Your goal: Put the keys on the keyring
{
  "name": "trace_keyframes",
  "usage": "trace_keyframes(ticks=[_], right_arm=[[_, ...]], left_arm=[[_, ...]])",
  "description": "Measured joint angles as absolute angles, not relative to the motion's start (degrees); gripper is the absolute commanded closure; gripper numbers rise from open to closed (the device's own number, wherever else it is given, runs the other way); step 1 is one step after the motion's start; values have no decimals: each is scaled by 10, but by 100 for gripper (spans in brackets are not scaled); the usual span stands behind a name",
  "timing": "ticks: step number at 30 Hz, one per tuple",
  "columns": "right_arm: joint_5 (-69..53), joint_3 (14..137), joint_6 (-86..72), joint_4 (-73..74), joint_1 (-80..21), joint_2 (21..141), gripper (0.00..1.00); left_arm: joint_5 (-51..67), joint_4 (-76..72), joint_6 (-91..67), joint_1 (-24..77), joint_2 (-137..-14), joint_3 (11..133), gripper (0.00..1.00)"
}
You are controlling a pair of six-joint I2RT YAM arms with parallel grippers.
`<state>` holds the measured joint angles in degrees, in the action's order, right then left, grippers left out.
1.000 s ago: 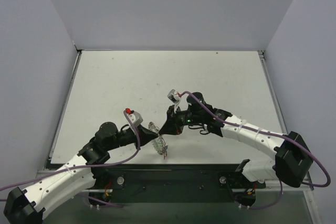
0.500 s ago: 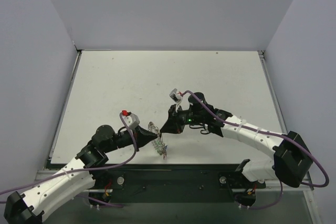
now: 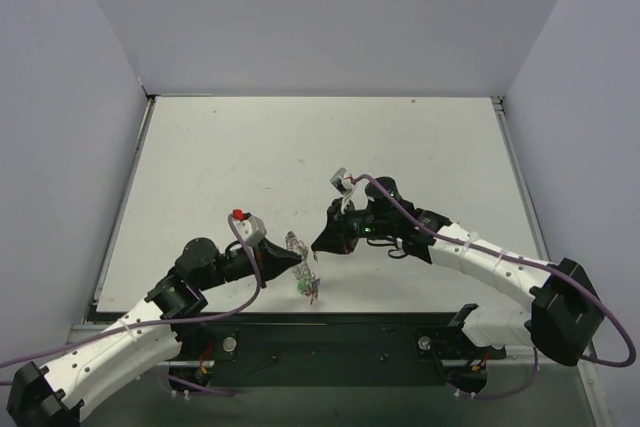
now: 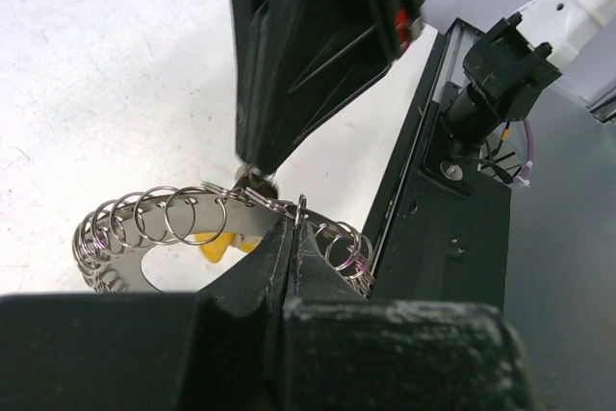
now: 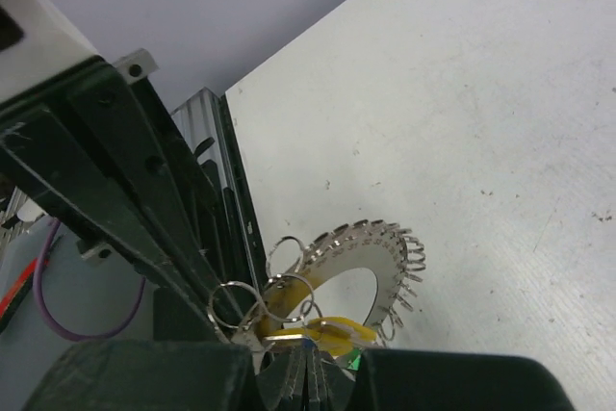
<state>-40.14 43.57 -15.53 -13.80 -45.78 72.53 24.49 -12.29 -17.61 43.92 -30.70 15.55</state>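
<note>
Two grippers meet over the near middle of the table (image 3: 300, 147), with the keyring (image 5: 377, 247) between them and apparently lifted off the surface. Finding one: the left gripper (image 4: 294, 243) has its fingers pressed together on the ring's edge, holding it tilted. Finding two: the right gripper (image 5: 303, 372) has its fingers drawn together a little to the right of the ring, clear of its rim, with a small piece hanging from their tips (whether it is a loop or a key cannot be told). Other keys (image 3: 312, 290) hang in a cluster under the ring. Assessment: the threading step is in hand. The next move would call for a steady left hold while the right brings the small piece to the rim, in small motions, without twisting the ring loose.
</note>
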Motion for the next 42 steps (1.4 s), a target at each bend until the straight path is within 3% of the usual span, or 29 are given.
trace_keyframes(ticks=[9,42], right_arm=[[-397,471,-143,-110,-469,673,100],[-358,489,-104,-83,-515,724,100]], left_arm=[[229,-117,-176,439,-328,156,100],[220,-105,-183,439,-342,159,100]])
